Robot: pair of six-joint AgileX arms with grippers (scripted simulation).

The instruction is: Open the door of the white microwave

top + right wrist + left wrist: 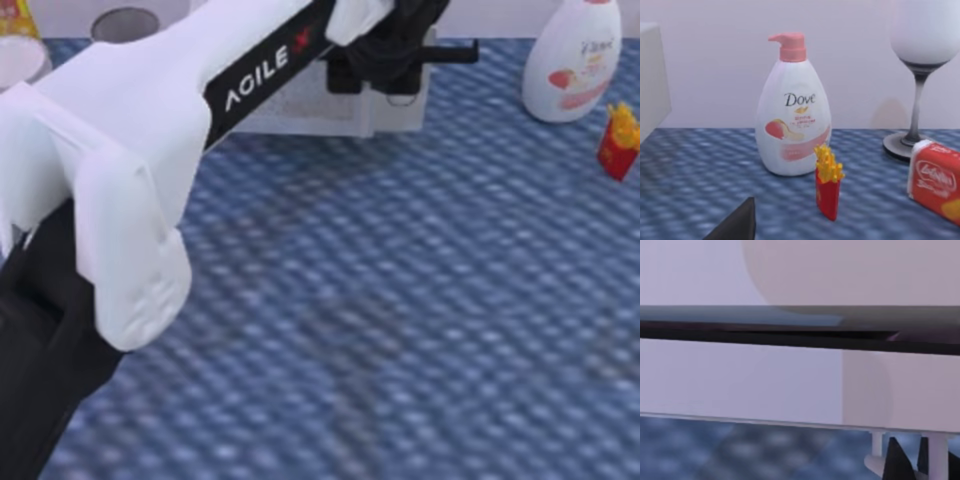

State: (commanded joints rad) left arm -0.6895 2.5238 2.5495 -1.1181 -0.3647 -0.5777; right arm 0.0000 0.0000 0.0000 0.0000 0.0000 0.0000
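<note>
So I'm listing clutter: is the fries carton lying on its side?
No, the fries carton stands upright beside the Dove bottle.

Soft, even light is seen throughout, with no glare and no hard highlights. In the top view, the blue woven table (420, 300) is rendered blurry, its weave smeared into pale blobs, and faint dark shadow patches are laid across its middle. The white left arm (150, 130), close to the camera, is shown brightly lit with a shaded underside. The left wrist view is taken up by blurred pale surfaces crossed by a dark band. In the right wrist view, the lotion bottle (792, 115) is shown fairly crisply, with weak shadows beneath objects.
</note>
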